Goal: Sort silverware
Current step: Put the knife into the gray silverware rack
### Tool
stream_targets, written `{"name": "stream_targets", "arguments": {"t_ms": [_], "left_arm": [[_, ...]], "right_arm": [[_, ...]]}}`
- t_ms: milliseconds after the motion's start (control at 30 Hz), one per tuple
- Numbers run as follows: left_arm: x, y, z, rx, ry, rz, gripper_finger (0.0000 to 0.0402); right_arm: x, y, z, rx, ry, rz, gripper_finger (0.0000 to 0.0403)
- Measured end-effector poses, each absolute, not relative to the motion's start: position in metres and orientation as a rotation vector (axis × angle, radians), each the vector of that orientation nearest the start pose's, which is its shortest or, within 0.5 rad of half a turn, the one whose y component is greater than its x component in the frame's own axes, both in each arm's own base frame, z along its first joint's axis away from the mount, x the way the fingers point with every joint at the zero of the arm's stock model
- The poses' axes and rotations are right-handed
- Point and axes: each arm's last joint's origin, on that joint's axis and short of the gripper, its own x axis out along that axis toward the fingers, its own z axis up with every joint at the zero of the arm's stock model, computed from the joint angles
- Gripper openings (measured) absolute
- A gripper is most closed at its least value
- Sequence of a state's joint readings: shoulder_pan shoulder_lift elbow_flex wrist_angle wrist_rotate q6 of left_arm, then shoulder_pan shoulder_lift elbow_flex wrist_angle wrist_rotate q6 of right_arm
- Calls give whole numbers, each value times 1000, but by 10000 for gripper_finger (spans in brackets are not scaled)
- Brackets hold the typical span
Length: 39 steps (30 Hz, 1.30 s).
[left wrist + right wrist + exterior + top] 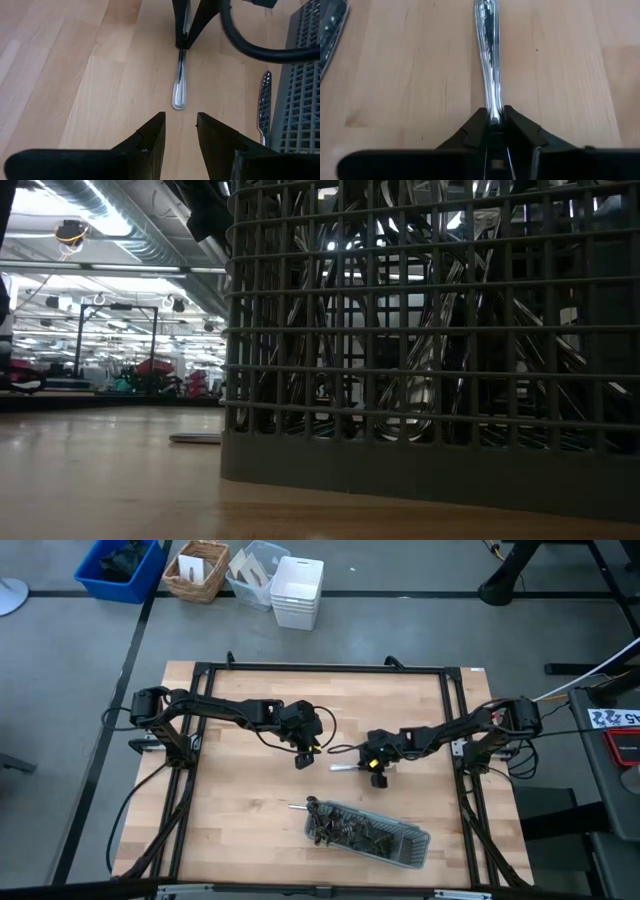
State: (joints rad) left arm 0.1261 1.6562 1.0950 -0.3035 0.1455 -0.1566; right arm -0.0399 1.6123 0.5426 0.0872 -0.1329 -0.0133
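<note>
Right gripper [495, 122] pinches a utensil [487, 55] lying flat mid-table, above the tray [405, 850] of silverware [350, 828]; left gripper [180, 135] hovers part-open, empty; thin neck-grip could let it pivot or slip on lift.

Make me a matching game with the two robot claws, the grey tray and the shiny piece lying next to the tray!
Things:
1. right claw
2. left claw
3. grey mesh tray
4. loose piece beside the tray

States:
A. full of silverware
B. lying flat on the wooden table, nobody touching it
C. pinching the handle of a silver utensil
D. fingers apart, holding nothing

Pairs: 1-C, 2-D, 3-A, 4-B
</note>
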Motion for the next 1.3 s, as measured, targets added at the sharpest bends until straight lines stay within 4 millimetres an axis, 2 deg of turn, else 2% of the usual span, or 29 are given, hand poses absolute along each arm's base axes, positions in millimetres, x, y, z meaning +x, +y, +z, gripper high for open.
{"name": "stream_targets", "arguments": {"t_ms": [367, 500, 767, 1000, 1300], "left_arm": [[342, 39, 214, -258, 858, 46, 104], [342, 39, 214, -258, 858, 46, 104], [342, 39, 214, -257, 858, 46, 104], [342, 39, 214, -257, 858, 46, 104], [342, 39, 214, -257, 858, 45, 104]], "right_arm": [[253, -7, 100, 148, 998, 28, 95], [255, -7, 102, 155, 1004, 43, 84], [256, -6, 103, 158, 1015, 48, 31], [259, -6, 106, 159, 1021, 52, 49], [273, -7, 121, 83, 1035, 78, 46]]}}
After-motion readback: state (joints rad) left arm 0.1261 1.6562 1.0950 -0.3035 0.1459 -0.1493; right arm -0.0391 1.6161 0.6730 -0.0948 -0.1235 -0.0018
